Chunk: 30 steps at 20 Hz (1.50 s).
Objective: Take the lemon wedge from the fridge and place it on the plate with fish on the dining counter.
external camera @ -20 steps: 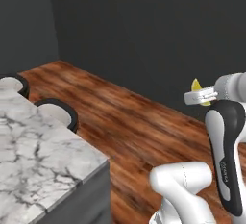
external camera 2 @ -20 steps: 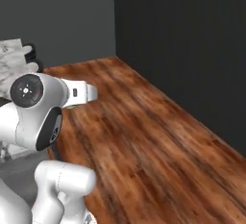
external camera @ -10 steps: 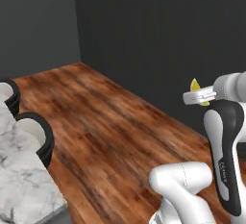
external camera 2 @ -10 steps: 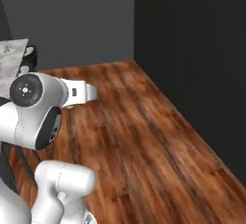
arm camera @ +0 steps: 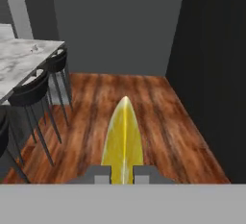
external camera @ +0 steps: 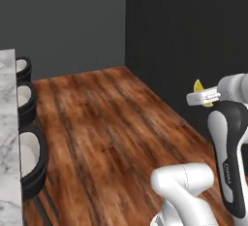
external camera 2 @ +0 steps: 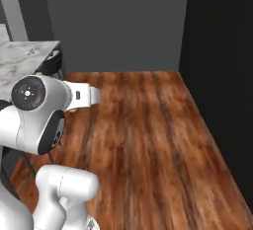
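The lemon wedge (arm camera: 124,139) is a small bright yellow sliver, and my gripper (arm camera: 122,175) is shut on it, with the wedge's point sticking out past the fingertips (arm camera: 99,174). From the left base view the lemon wedge (external camera: 197,86) peeks above the gripper (external camera: 200,96), held high over the wooden floor. The dining counter (arm camera: 21,62) is a white marble slab with grey veins at the left, and its edge also shows as the dining counter (external camera: 7,123). The plate with fish shows small on the far part of the counter. I cannot tell whether the black panel on the right is the fridge.
Black stools (arm camera: 34,89) line the counter's near side, seen also as stools (external camera: 30,137). A tall black panel (arm camera: 216,74) runs along the right, a grey wall (external camera 2: 118,21) closes the far end. Open wooden floor (external camera 2: 148,125) lies between.
The whole scene has shifted, so the base has moved: the counter slid to the left edge in the left base view and the black panel drew back toward the right. The gripper holds the lemon wedge as before.
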Available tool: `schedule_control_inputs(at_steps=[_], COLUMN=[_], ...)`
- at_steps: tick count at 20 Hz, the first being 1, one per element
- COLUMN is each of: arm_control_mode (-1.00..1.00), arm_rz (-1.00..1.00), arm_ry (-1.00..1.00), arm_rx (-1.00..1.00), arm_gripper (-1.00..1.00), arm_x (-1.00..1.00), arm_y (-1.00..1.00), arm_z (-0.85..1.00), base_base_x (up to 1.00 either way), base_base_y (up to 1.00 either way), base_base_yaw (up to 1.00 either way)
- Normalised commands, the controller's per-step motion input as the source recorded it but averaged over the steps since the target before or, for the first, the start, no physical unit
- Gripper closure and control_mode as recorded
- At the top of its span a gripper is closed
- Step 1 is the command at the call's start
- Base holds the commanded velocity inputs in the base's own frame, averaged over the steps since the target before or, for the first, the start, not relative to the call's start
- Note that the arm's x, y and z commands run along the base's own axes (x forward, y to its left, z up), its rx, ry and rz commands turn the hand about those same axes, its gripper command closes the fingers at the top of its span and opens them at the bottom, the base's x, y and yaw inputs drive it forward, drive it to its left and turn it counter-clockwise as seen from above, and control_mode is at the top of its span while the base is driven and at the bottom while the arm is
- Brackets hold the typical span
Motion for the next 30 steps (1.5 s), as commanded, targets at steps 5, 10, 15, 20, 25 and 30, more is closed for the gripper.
schedule_control_inputs(at_steps=[5,10,15,20,25,30], arm_control_mode=[1.0,1.0,1.0,1.0,1.0,1.0], arm_rz=[0.0,0.0,0.0,0.0,0.0,0.0], arm_ry=[0.0,0.0,0.0,0.0,0.0,0.0], arm_rx=[0.0,0.0,0.0,0.0,0.0,0.0], arm_gripper=[1.0,1.0,1.0,1.0,1.0,1.0], arm_x=[0.0,0.0,0.0,0.0,0.0,0.0], arm_y=[0.0,0.0,0.0,0.0,0.0,0.0], arm_z=[0.0,0.0,0.0,0.0,0.0,0.0], base_base_x=[1.0,1.0,1.0,1.0,1.0,1.0], base_base_y=[-0.34,-0.33,-0.59,-0.71,-0.65,-0.64], base_base_yaw=[0.52,0.54,0.49,0.45,0.49,0.48])
